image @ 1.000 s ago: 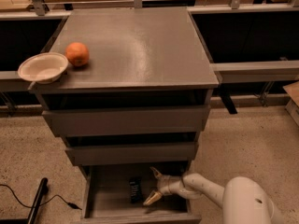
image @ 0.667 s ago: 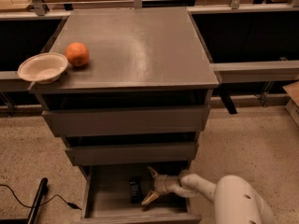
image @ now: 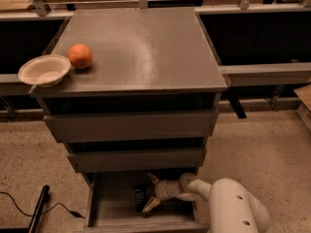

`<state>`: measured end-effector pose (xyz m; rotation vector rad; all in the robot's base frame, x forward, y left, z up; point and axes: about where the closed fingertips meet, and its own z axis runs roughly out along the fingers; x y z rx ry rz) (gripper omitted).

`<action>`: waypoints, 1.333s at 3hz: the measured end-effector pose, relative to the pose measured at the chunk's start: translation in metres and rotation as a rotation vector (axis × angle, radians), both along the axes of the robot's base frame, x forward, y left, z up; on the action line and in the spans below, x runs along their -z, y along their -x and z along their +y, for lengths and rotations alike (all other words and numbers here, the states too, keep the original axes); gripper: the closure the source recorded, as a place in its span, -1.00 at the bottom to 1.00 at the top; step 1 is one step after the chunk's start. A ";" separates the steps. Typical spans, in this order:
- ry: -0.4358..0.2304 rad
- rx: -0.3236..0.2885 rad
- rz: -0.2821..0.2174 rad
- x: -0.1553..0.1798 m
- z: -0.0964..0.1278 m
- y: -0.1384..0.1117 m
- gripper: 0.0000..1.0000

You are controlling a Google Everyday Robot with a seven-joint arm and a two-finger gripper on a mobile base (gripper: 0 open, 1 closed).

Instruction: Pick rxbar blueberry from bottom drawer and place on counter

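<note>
The bottom drawer [image: 107, 216] is pulled open at the foot of the cabinet. The rxbar blueberry [image: 140, 197], a small dark wrapper, lies on the drawer floor near its middle. My gripper [image: 150, 192] reaches into the drawer from the right, with its fingers spread on the bar's right side, one fingertip [image: 152, 178] above and one below. It holds nothing. The counter [image: 141, 47] is the cabinet's broad grey-brown top, above the two closed upper drawers.
An orange [image: 80, 56] and a pale bowl [image: 44, 70] sit at the counter's left edge. My white arm [image: 233, 208] fills the lower right. A black cable and rod [image: 36, 212] lie on the floor at the left. Pale tables stand behind.
My gripper has moved a little to the left inside the drawer, closer to the dark bar. The bar, orange and bowl have not moved.
</note>
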<state>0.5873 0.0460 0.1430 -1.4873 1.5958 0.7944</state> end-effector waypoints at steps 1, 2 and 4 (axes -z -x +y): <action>0.008 -0.018 0.027 0.004 0.010 -0.001 -1.00; 0.023 -0.023 0.059 0.014 0.014 0.001 -1.00; 0.029 -0.047 0.101 0.027 0.023 0.009 -0.52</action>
